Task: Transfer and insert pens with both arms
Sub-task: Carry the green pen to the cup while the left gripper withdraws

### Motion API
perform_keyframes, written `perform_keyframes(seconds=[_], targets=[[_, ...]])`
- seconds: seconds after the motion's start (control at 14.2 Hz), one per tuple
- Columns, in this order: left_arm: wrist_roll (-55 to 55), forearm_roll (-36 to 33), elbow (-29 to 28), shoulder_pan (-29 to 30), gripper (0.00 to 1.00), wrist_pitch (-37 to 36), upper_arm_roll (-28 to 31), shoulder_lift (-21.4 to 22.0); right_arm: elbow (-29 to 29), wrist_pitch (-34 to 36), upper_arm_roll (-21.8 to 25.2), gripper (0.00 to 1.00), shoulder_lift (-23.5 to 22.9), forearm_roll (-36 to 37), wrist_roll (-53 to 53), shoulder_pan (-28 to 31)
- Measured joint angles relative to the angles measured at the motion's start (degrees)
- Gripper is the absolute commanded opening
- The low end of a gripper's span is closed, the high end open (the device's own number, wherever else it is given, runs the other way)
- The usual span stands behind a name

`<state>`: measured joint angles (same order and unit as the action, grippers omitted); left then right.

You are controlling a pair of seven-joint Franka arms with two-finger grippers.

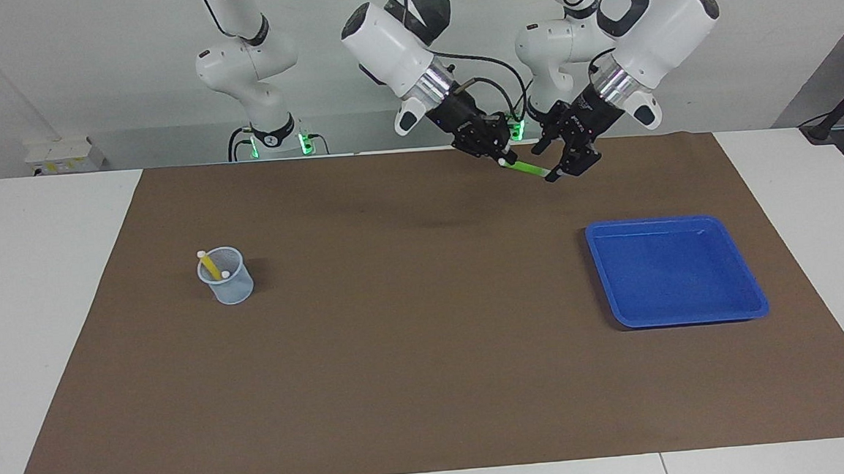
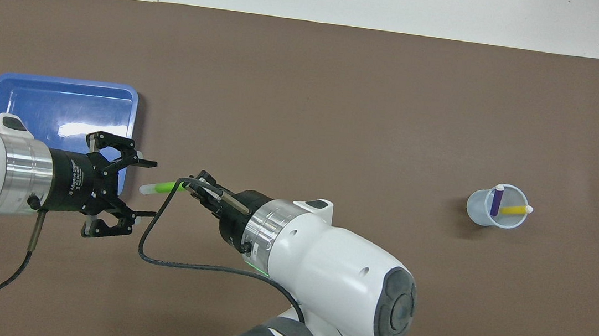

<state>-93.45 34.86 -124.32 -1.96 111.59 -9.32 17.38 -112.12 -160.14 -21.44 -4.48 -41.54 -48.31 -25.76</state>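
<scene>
My right gripper (image 1: 503, 160) (image 2: 189, 187) is shut on one end of the green pen (image 1: 524, 166) (image 2: 161, 187) and holds it in the air, slightly tilted. Its free whitish end lies between the spread fingers of my left gripper (image 1: 543, 163) (image 2: 148, 188), which is open and clear of it. Both hang over the strip of brown mat beside the robots. A clear cup (image 1: 227, 285) (image 2: 481, 212) toward the right arm's end holds the yellow pen (image 1: 210, 266) (image 2: 513, 210) and the purple pen (image 2: 496, 202), both leaning.
A blue tray (image 1: 673, 273) (image 2: 61, 104) with nothing in it lies on the mat toward the left arm's end. The brown mat (image 1: 414, 340) covers most of the white table. The white bases of my two arms (image 1: 258, 78), with green lights, stand at the robots' edge.
</scene>
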Motion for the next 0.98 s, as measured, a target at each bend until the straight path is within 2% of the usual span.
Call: perform_keyframes(seconds=[0.21, 0.42, 0.7, 0.98], targets=[[-0.09, 0.00, 0.00, 0.00, 1.00, 0.05, 0.15, 0.01, -0.07, 4.21, 0.25, 0.00, 0.00, 0.42, 6.23, 1.90], [3.99, 0.00, 0.00, 0.00, 1.00, 0.01, 0.17, 0.02, 0.51, 15.43, 0.47, 0.00, 0.53, 7.18, 14.06, 7.26], [25.25, -0.55, -0.06, 1.33, 1.00, -2.83, 0.83, 0.08, 1.17, 30.48, 0.74, 0.00, 2.94, 14.49, 28.49, 14.41], [48.62, -7.88, -0.10, 5.64, 1.00, -7.81, 1.38, 0.31, 1.25, 44.63, 0.88, 0.00, 5.63, 22.61, 44.37, 21.23]])
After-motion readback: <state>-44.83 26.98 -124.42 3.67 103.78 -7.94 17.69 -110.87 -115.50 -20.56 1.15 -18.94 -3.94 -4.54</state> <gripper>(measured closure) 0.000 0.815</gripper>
